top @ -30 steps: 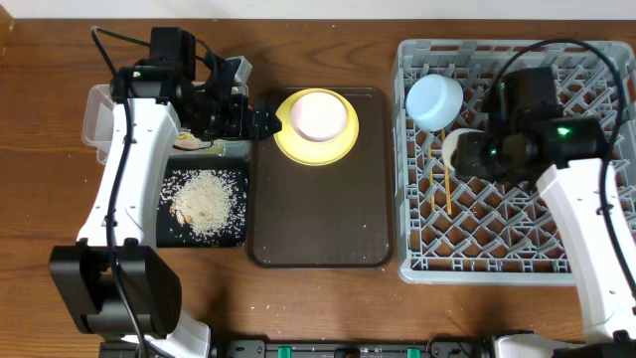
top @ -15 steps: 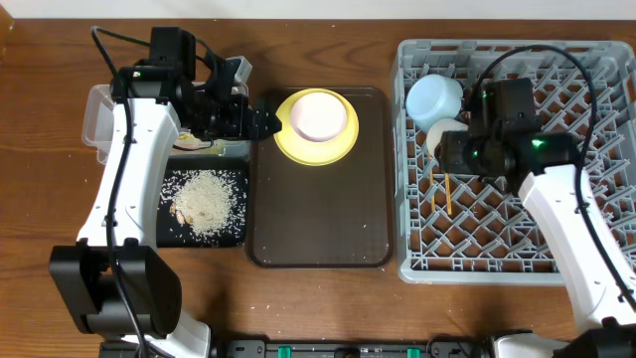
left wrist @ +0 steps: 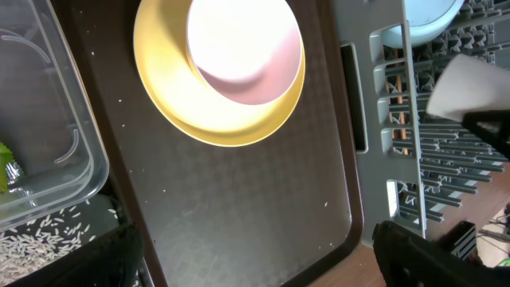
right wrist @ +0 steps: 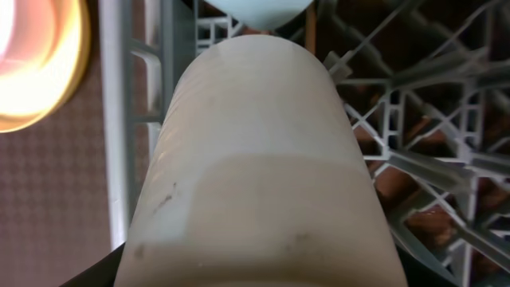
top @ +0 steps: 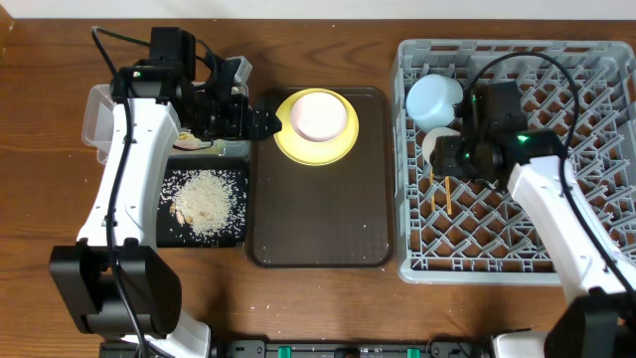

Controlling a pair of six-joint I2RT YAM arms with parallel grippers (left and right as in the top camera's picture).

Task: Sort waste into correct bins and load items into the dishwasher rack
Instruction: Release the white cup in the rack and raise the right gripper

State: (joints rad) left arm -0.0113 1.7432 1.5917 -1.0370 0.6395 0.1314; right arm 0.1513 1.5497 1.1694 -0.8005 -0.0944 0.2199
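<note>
My right gripper (top: 449, 155) is shut on the small white cup (top: 434, 147), which it holds on its side over the left part of the grey dishwasher rack (top: 586, 249). In the right wrist view the cup (right wrist: 255, 159) fills the frame. The light blue bowl (top: 434, 99) lies just behind it, and a chopstick (top: 448, 194) rests in the rack. My left gripper (top: 262, 121) hangs open beside the yellow plate (top: 288, 147), which carries the white bowl (top: 318, 114). Rice (top: 204, 199) lies in the black tray (top: 171, 235). A yellow-green wrapper (left wrist: 5, 166) sits in the clear tub (top: 99, 119).
The plate stands at the far end of a large brown serving tray (top: 318, 219) between the bins and the rack. Loose rice grains dot the black tray around the rice pile. Cables trail along both arms toward the table's near side.
My right gripper has carried the cup leftward across the rack, toward its left wall and the blue bowl. The left arm has stayed still.
</note>
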